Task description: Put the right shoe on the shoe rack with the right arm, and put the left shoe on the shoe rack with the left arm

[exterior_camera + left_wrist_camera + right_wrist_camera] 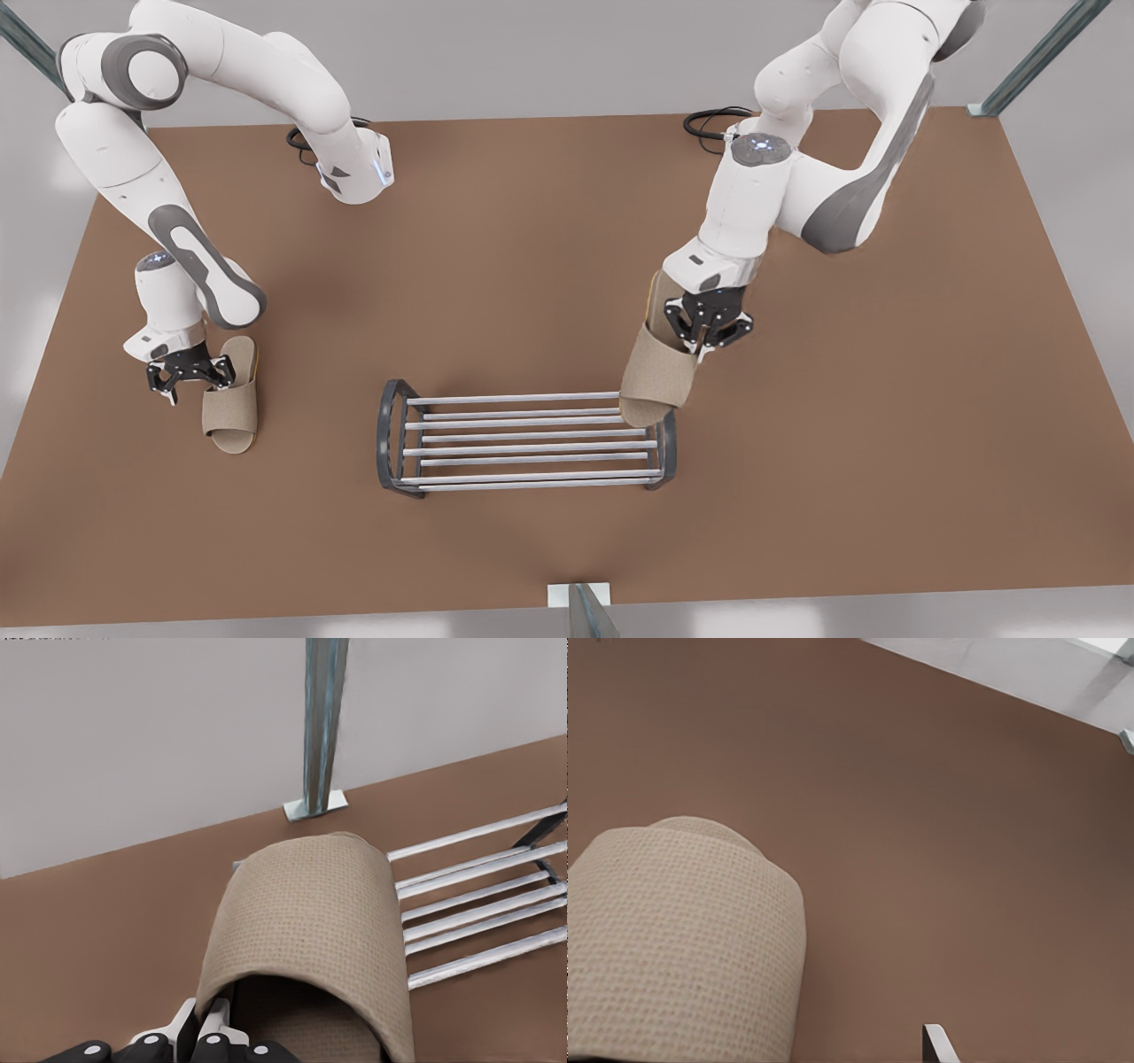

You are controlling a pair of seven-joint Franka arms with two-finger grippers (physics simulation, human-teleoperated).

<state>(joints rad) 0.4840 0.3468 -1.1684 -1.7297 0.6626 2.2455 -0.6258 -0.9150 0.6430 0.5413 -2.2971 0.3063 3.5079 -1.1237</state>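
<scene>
Left hand (706,330) is clamped on left shoe (654,374), held tilted over shoe rack (527,436); lowering is needed next. Right hand (189,372), spread, waits beside right shoe (232,399).

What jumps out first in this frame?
The beige woven slipper hanging tilted, toe down over the front view's right end of the low silver-barred shoe rack, gripped by the left gripper. Its twin beige slipper lies flat on the brown table at the front view's left, with the right gripper beside it.
</scene>
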